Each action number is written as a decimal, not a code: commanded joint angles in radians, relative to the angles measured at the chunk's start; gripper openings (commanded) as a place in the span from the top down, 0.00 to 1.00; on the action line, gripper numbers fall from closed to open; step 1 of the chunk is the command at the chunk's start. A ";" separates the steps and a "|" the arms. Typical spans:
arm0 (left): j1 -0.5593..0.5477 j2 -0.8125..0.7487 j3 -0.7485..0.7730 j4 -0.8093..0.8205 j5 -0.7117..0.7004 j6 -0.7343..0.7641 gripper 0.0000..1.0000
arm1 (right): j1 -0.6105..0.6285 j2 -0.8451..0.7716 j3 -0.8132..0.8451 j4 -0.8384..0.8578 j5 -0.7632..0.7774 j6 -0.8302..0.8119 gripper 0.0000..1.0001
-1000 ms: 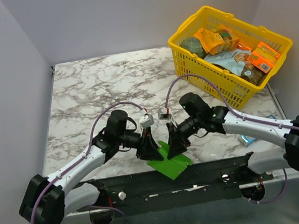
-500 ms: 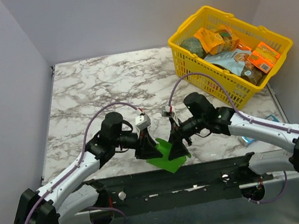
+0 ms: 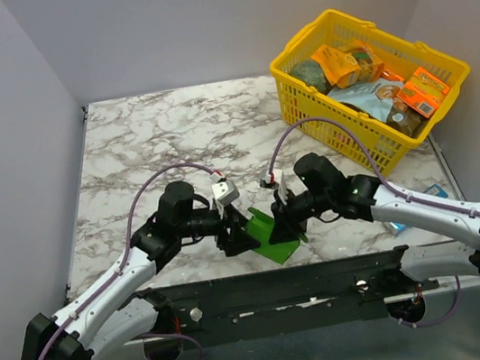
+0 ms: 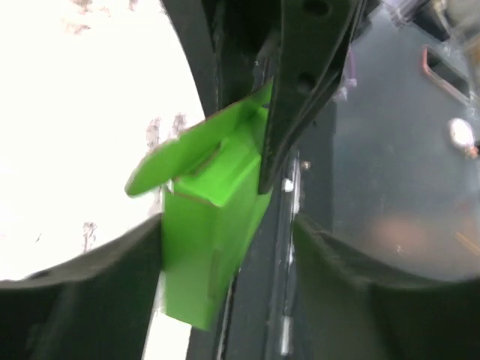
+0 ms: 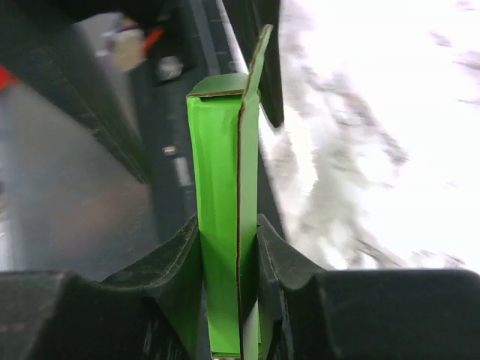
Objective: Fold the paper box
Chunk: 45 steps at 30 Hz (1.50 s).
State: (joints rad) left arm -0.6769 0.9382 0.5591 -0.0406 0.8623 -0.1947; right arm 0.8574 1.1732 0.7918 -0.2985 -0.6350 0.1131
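Bright green thin-card paper box [image 3: 273, 237]: near edge of the marble tabletop [image 3: 160, 138], mid-width. Lay flatter a second ago, now raised into a narrow sleeve. Right gripper [image 3: 286, 220] clamps its sides. Left gripper [image 3: 240, 235] has let go, jaws spread. End flap [image 4: 161, 161] untucked: closing likely remains.

paper box [image 3: 271, 234]: near edge of table [image 3: 151, 139]
left gripper [image 3: 242, 237]: 9 o'clock of box
right gripper [image 3: 288, 225]: 3 o'clock
basket [image 3: 342, 132]: 1 o'clock
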 commanded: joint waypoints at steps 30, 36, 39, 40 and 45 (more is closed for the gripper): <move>0.014 0.178 0.268 -0.134 -0.065 0.273 0.46 | 0.038 0.022 0.084 -0.172 0.189 -0.144 0.67; 0.014 0.188 0.265 -0.104 -0.103 0.264 0.40 | 0.040 0.031 0.084 -0.169 0.170 -0.147 0.67; 0.014 0.168 0.252 -0.075 -0.149 0.262 0.37 | 0.038 0.036 0.084 -0.169 0.164 -0.147 0.67; 0.014 0.163 0.251 -0.068 -0.155 0.262 0.35 | 0.040 0.036 0.084 -0.168 0.163 -0.148 0.67; 0.019 0.155 0.239 -0.048 -0.149 0.264 0.34 | 0.038 0.042 0.084 -0.166 0.159 -0.147 0.67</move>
State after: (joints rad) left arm -0.6636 1.1149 0.7967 -0.1326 0.7326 0.0696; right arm 0.8894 1.2041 0.8520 -0.4641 -0.4484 -0.0200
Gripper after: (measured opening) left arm 0.656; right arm 0.362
